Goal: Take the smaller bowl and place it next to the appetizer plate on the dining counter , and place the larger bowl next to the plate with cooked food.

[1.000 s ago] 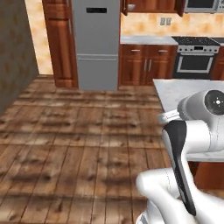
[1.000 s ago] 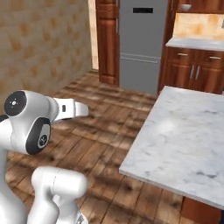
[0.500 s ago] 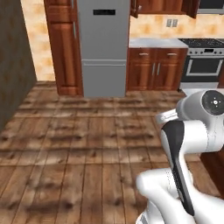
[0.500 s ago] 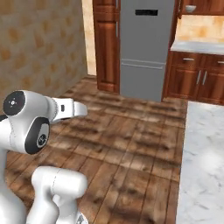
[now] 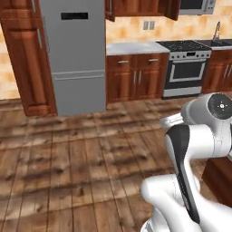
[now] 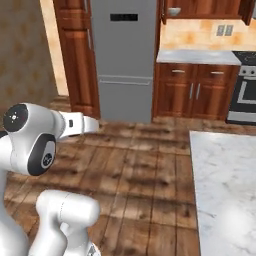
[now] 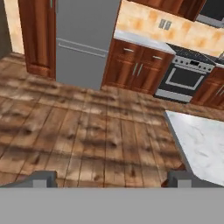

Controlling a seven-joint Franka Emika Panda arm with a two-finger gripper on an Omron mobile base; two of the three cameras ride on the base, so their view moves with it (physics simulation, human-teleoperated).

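The dining counter [image 6: 226,186] shows as a white-grey veined marble top at the lower right of the right base view. Its corner [image 7: 202,141] also lies at the right of the hand view. My gripper [image 7: 111,179] is open, its two dark fingertips [image 7: 43,178] far apart with nothing between them, held over the wooden floor to the left of the counter. The arm is folded close to the base, with the hand [image 6: 84,123] pointing toward the fridge. A bowl shows in an upper cabinet; the appetizer plate and the plate with cooked food are out of view.
A tall grey fridge [image 5: 77,54] stands ahead between reddish wood cabinets. To its right are a marble worktop [image 5: 136,47] with orange tiles behind it and a stove [image 5: 186,68]. A small greyish rounded thing [image 6: 174,11] sits in an upper cabinet. Wood floor [image 5: 68,158] lies in front.
The whole picture has shifted as the base moved: the fridge and wall cabinets look nearer and the counter sits differently at the right. The arm keeps its pose and the gripper stays open.
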